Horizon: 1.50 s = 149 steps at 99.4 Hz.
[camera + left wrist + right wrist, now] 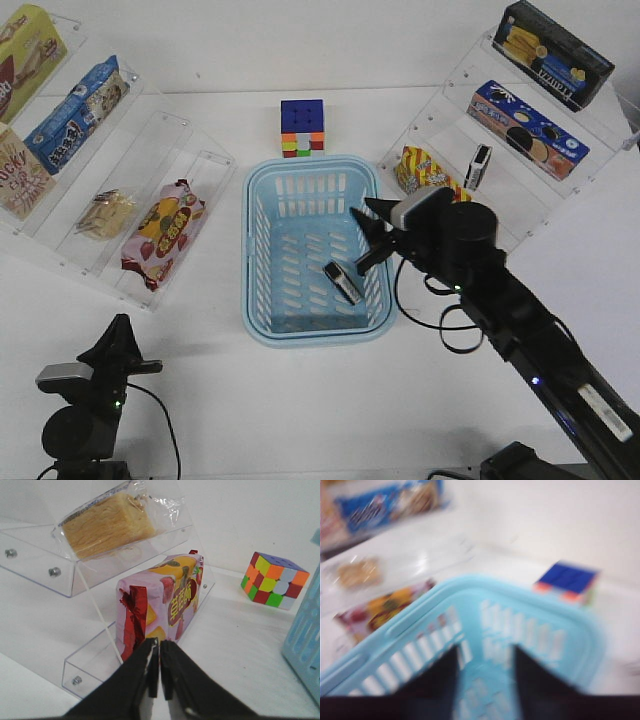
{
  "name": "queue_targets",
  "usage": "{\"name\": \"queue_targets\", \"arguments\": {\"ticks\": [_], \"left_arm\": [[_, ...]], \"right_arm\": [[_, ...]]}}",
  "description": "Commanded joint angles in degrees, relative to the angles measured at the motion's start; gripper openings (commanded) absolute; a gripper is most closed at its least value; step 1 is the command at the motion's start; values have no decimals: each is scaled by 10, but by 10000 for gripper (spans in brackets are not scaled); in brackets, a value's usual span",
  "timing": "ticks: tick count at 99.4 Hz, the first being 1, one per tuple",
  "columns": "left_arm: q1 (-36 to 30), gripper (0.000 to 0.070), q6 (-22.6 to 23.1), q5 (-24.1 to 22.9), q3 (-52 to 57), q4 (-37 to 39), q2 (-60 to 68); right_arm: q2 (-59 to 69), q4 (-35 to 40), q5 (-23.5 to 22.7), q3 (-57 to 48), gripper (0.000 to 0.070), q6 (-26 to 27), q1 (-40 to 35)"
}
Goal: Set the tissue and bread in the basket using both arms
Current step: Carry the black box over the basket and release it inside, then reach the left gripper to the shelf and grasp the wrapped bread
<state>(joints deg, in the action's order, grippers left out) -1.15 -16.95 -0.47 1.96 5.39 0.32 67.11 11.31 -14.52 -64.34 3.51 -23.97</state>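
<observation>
The tissue (343,282), a small black pack with white edges, lies inside the light-blue basket (262,262) near its right wall. My right gripper (358,240) hangs open and empty over the basket's right side, just above the tissue and apart from it. The blurred right wrist view shows the basket (470,605) below my open right gripper (485,652). The bread (105,213), golden-brown in clear wrap, lies on the left clear shelf and also shows in the left wrist view (107,525). My left gripper (118,345) is shut and empty near the table's front left; its closed tips (159,645) point at the shelf.
A red-and-yellow snack bag (162,232) lies on the lowest left shelf step, right in front of the left gripper (160,600). A colour cube (302,127) stands behind the basket. The right shelf holds boxes, a snack bag (425,170) and a narrow black-and-white pack (478,166).
</observation>
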Motion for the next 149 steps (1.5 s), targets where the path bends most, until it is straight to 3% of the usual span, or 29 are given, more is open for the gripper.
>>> {"name": "queue_targets", "arguments": {"ticks": [1, 15, 17, 18, 25, 34, 51, 55, 65, 70, 98, 127, 132, 142, 149], "left_arm": [[1, 0, -84, 1, -4, 9, -1], [1, 1, -132, 12, 28, 0, 0], [1, 1, -132, 18, 37, -7, 1], [1, 1, -130, 21, 91, -54, 16], [1, 1, -112, 21, 134, -87, 40], [1, 1, -39, 18, 200, -122, 99], [1, 12, 156, -9, 319, -163, 258], [1, 99, 204, -11, 343, -165, 295], [1, 514, 300, -11, 396, -164, 377], [1, 592, 331, -14, 417, -160, 414], [1, 590, 462, -60, 516, -156, 594], [1, 560, 471, -147, 571, -128, 723], [1, 451, 468, -153, 574, -123, 732], [0, 13, 458, -152, 575, -118, 734], [0, 0, 458, -152, 575, -117, 732]], "right_arm": [[-30, 16, 27, -9, 5, 1, 15], [-117, 9, 60, 49, 4, -9, 39], [-134, -6, 61, 68, 4, -10, 42], [-212, -86, 69, 167, 4, -10, 53], [-255, -130, 86, 227, 4, -9, 56], [-292, -160, 90, 287, 4, -1, 56], [-300, -129, 86, 297, 4, 17, 56], [-299, -130, 86, 297, 4, 17, 56], [-299, -131, 86, 297, 4, 17, 56], [-299, -130, 86, 297, 4, 17, 56], [-299, -130, 85, 297, 4, 17, 56], [-299, -129, 85, 297, 4, 21, 56], [-299, -129, 85, 297, 4, 24, 56], [-299, -128, 85, 297, 4, 24, 56], [-299, -128, 85, 297, 4, 24, 56]]}}
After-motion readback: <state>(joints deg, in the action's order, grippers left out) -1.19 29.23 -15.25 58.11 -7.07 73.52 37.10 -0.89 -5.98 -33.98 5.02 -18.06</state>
